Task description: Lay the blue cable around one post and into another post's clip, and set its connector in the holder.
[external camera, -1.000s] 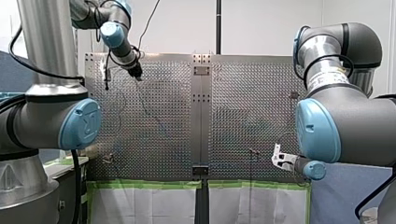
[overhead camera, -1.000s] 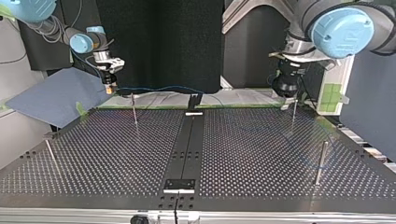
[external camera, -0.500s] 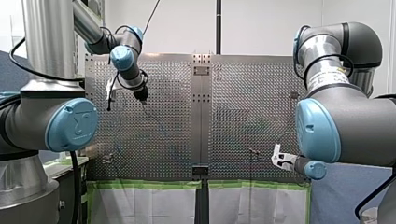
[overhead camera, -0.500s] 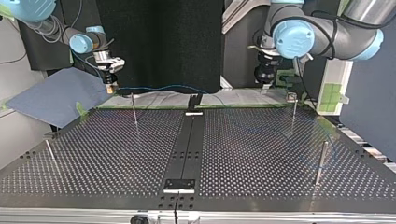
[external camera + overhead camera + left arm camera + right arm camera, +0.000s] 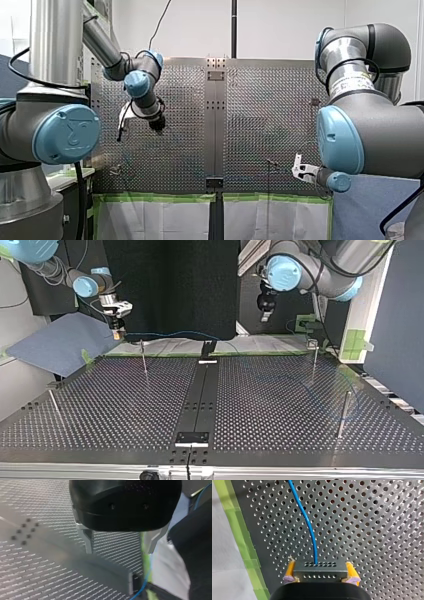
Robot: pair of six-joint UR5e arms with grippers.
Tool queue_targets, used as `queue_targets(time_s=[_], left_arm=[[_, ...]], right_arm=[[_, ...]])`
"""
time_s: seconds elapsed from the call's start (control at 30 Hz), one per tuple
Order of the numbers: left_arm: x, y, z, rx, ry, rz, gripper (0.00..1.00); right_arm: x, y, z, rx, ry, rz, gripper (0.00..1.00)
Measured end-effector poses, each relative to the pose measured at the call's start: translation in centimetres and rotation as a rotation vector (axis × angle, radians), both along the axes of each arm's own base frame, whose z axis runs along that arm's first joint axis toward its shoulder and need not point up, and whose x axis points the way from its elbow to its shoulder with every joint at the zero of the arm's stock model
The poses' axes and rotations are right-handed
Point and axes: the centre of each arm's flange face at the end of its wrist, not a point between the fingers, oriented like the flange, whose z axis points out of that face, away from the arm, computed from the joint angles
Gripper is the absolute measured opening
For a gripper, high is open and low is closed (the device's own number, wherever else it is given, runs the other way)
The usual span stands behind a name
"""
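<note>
My right gripper (image 5: 320, 566) is shut with its yellow pads (image 5: 290, 570) on the black connector (image 5: 319, 573). The blue cable (image 5: 309, 527) leaves the connector and runs ahead over the perforated plate. In the top view my right gripper (image 5: 116, 333) hangs at the back left, and the blue cable (image 5: 172, 333) runs from it along the table's far edge. A faint loop of the cable (image 5: 354, 407) curves near the right-hand post (image 5: 343, 412). My left gripper (image 5: 119, 551) is open and holds nothing. It hovers high at the back (image 5: 265, 316).
Thin posts stand at the back left (image 5: 143, 356), the back right (image 5: 314, 359) and the front left (image 5: 53, 404). A black centre strip carries a holder (image 5: 191, 438) near the front edge. Green tape (image 5: 242, 545) borders the plate.
My left arm has swung from the back right post toward the top view's middle and come down, with its gripper open. My right gripper has stayed in place with the connector.
</note>
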Motion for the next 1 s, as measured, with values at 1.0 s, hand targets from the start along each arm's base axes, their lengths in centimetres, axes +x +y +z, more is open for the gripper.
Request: queue_targets(time_s=[1.0], left_arm=[[1.8, -13.3, -4.4, -0.145, -0.118, -0.246, 1.00]], right_arm=[[-1.3, -0.3, 0.0, 0.009, 0.003, -0.017, 0.00]])
